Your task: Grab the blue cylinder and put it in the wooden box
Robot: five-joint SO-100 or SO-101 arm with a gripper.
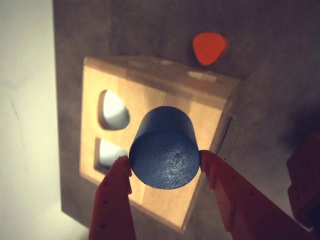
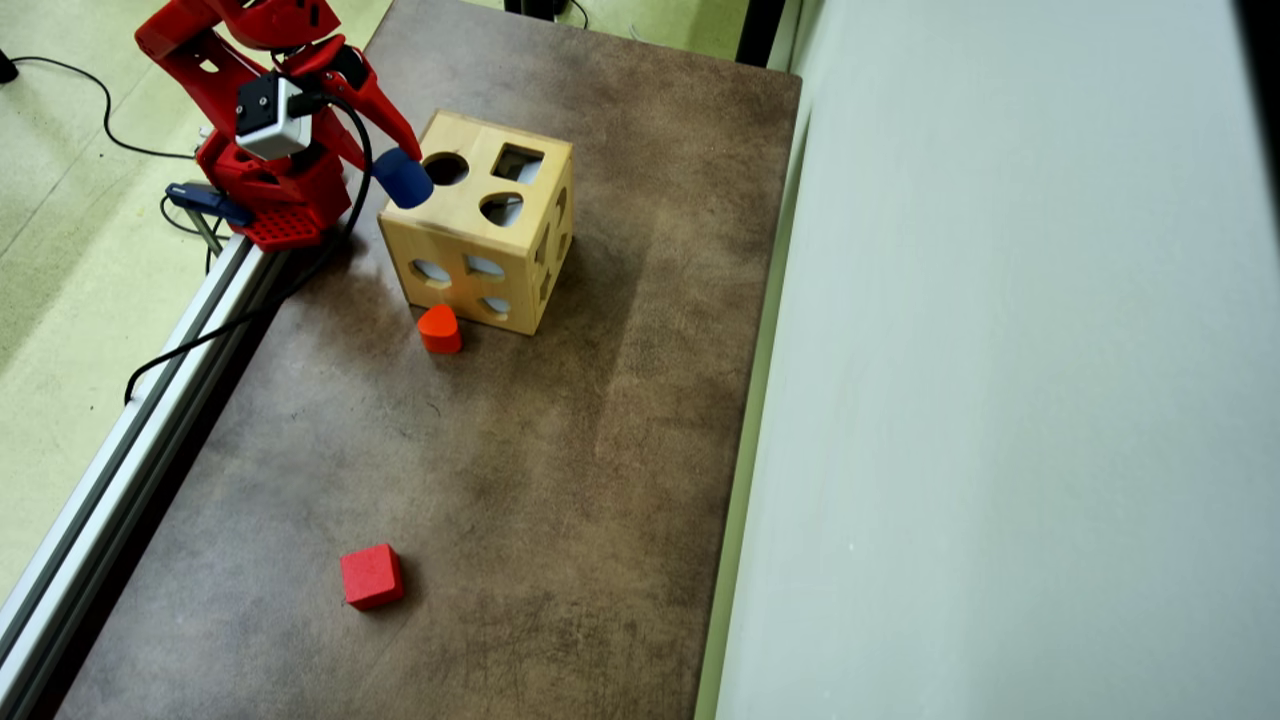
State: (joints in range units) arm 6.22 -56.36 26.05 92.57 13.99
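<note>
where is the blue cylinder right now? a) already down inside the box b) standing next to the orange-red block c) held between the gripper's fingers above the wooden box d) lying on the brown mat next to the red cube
c: the blue cylinder sits clamped between the red fingers of the gripper, and the overhead view shows it raised over the top of the wooden box beside the round hole, not on the mat.

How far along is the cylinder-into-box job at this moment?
Done: the gripper has the blue cylinder clamped and lifted above the wooden box. In hand: it hangs beside the round top hole. Left: line it up, release it inside.
</note>
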